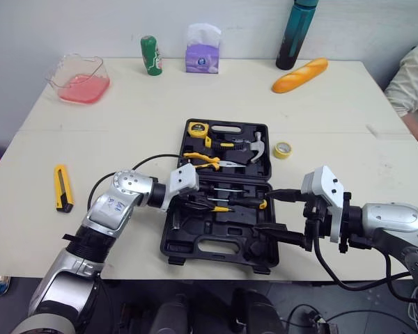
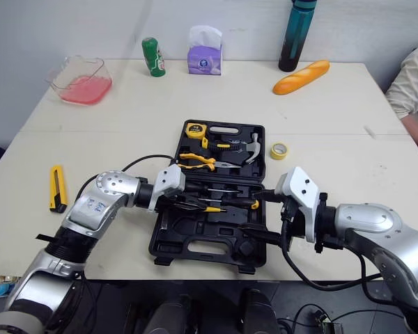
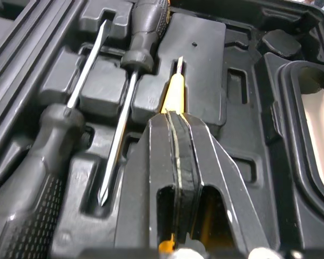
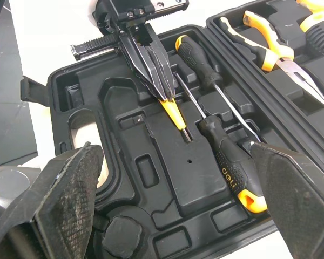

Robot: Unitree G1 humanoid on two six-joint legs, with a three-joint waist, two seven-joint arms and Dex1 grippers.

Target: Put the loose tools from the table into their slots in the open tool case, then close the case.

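The black tool case (image 1: 223, 252) lies open at the table's front middle. My left gripper (image 1: 197, 202) reaches into its near half, shut just above a small yellow screwdriver (image 4: 176, 116) whose tip rests on the moulded tray beside two black-handled screwdrivers (image 4: 228, 155). My right gripper (image 1: 283, 216) stands open at the near half's right edge, nothing between its fingers (image 4: 67, 191). The far half holds pliers (image 1: 202, 160), a hammer (image 1: 257, 146) and a tape measure (image 1: 197, 129). A yellow utility knife (image 1: 63, 188) lies loose on the table at the left, and a yellow tape roll (image 1: 283, 149) lies just right of the case.
Along the table's far side stand a tub of pink liquid (image 1: 80, 80), a green can (image 1: 150, 56), a purple tissue pack (image 1: 203, 52), a teal bottle (image 1: 296, 35) and a bread loaf (image 1: 299, 75). A person's sleeve (image 1: 414, 83) shows at the right edge.
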